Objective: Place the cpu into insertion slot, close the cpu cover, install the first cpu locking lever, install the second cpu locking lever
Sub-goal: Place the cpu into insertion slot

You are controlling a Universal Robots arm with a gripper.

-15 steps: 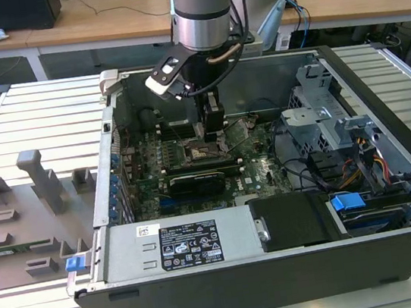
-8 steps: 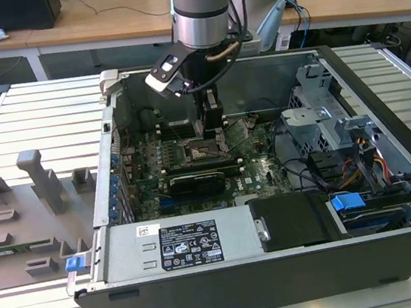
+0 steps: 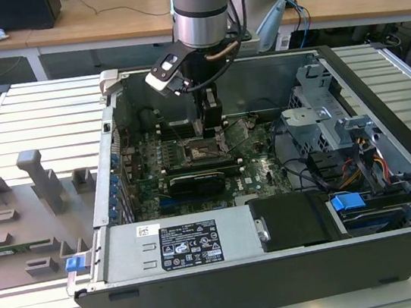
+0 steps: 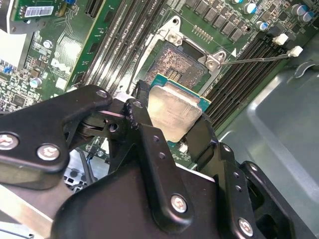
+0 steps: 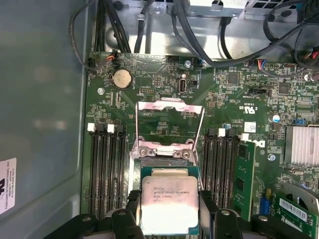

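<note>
One cpu is in play, clamped edge to edge between the two fingers of the gripper. The dull metal top faces up. It hangs just above the single insertion slot, whose dark contact field lies bare. The one cpu cover stands swung open at the slot's right edge. Two banks of memory slots flank the slot in the middle of the motherboard.
</note>
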